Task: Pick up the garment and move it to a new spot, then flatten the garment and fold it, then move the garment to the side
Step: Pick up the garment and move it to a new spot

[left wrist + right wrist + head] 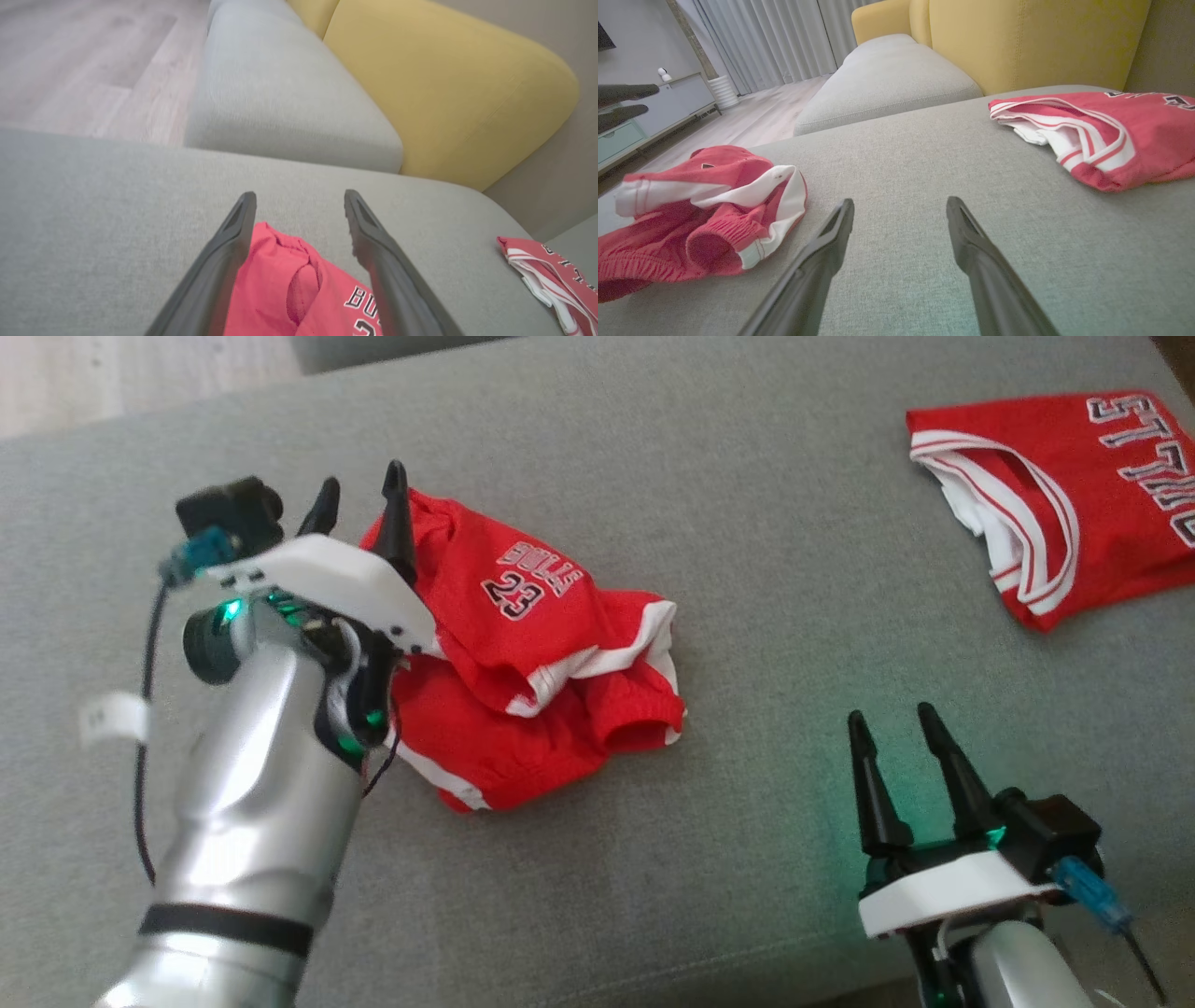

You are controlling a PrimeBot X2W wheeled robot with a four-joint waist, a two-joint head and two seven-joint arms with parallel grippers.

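Grey cushion (747, 569) bears shorts (541, 681), jersey (1074, 513); left end effector (362, 490), right end effector (892, 719) both spread.

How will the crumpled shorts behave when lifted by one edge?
Probably floppy: the shorts lie in soft, bunched folds, so they would likely droop and unfurl. They look thin, so probably light.
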